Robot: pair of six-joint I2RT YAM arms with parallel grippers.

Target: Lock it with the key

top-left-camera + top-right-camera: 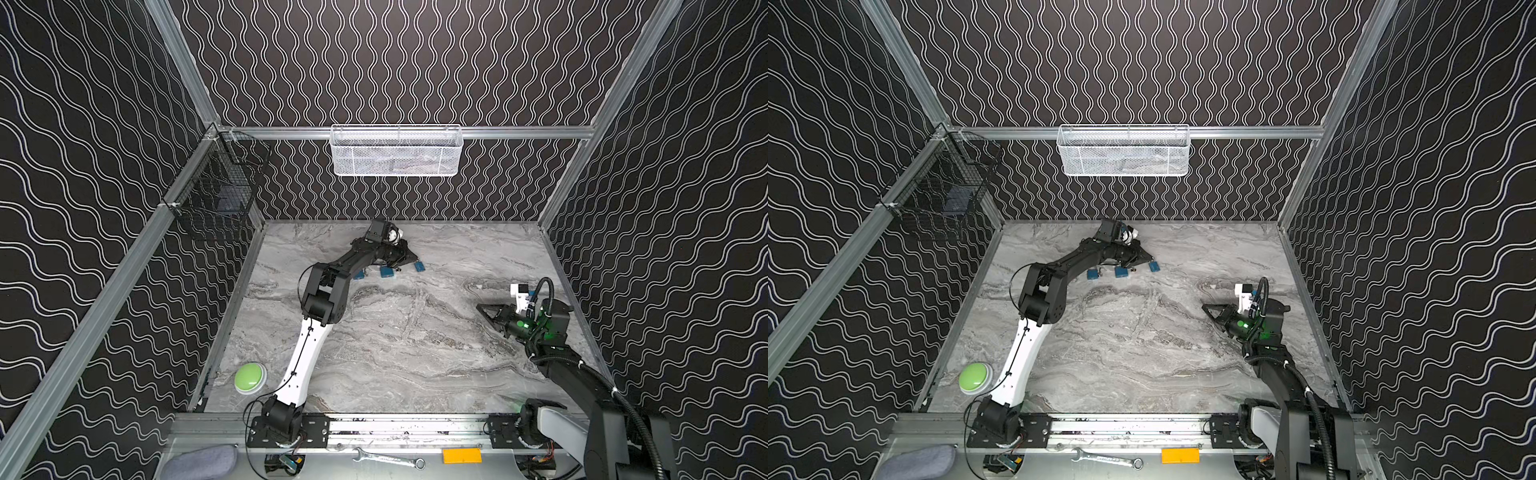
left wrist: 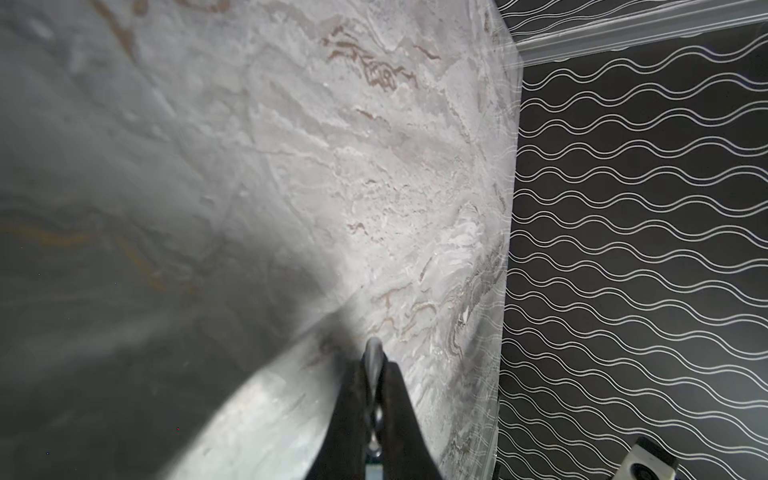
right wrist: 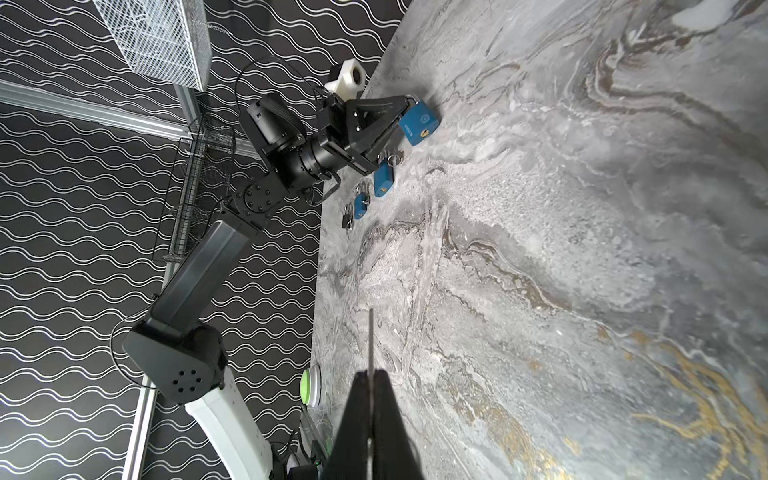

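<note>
Three blue padlocks lie in a row at the back of the marble table [image 1: 415, 340]. My left gripper [image 1: 412, 255] [image 2: 374, 365] is shut on the silver shackle [image 2: 374, 355] of the rightmost padlock [image 1: 419, 266] [image 1: 1154, 266] [image 3: 419, 124]. I cannot tell whether that padlock's body touches the table. The middle padlock [image 1: 387, 272] [image 3: 383, 180] and the left padlock [image 1: 360, 273] [image 3: 360, 205] lie free. My right gripper [image 1: 482, 308] [image 1: 1207, 308] [image 3: 370, 374] hovers at mid-right, well apart from the padlocks. It is shut on the key [image 3: 370, 336], whose thin blade sticks out edge-on past the fingertips.
Small loose keys [image 3: 347, 218] lie by the left padlock. A green button [image 1: 250, 376] sits at the front left. A white mesh basket [image 1: 397, 150] hangs on the back wall and a black wire basket [image 1: 220, 187] on the left wall. A wrench [image 1: 388, 458] lies on the front rail.
</note>
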